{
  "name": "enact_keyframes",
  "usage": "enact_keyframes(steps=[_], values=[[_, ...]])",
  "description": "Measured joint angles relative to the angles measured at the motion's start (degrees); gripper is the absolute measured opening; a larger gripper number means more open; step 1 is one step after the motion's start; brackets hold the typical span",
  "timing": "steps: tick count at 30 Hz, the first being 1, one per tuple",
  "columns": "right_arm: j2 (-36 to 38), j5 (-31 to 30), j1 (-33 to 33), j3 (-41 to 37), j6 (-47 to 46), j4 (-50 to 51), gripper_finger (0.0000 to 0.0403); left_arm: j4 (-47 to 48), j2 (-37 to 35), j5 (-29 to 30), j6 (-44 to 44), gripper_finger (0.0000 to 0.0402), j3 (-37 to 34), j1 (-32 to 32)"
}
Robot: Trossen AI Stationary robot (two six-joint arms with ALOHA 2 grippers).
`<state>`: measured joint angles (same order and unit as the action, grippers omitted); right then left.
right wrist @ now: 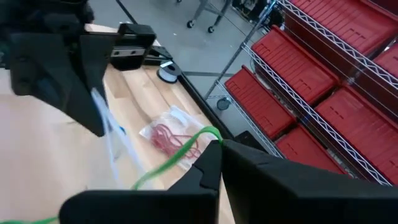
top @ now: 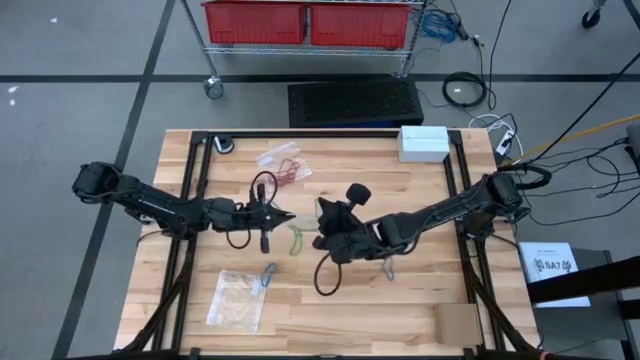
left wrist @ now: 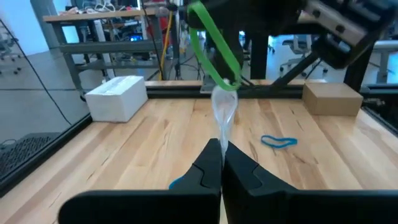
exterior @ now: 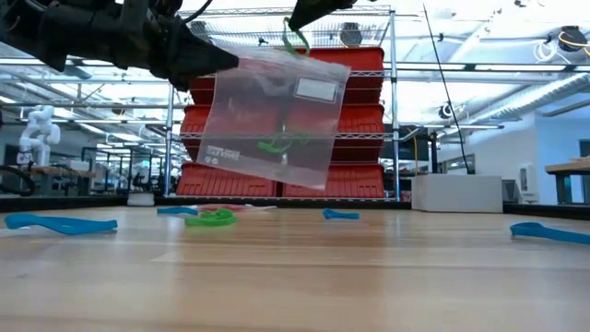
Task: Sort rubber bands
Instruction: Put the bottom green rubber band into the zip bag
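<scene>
– While the left tool (left wrist: 221, 163) pinches a clear bag (exterior: 272, 115) aloft at bench (top: 420, 310) centre, how far along is sorting?

– Partway, I judge. The right tool (right wrist: 217, 154), closed on a green rubber band (left wrist: 214, 46), holds it at the bag's mouth. Red bands (top: 290, 168) sit bagged at 12 o'clock; blue bands (exterior: 60, 223) lie loose.

– What's unclear?

– Another bag (top: 238, 298) at 7 o'clock: contents unreadable. The arms hide bands beneath them.
</scene>
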<state>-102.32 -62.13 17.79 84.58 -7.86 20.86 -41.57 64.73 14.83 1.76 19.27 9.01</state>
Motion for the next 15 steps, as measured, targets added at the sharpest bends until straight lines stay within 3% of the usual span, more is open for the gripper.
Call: enact_keyframes(steps=[15], values=[[-0.38, -0.8, -0.91, 0.01, -0.33, -0.32, 0.0, -1.44, 0.0, 0.41, -1.55, 0.0, 0.0, -0.02]])
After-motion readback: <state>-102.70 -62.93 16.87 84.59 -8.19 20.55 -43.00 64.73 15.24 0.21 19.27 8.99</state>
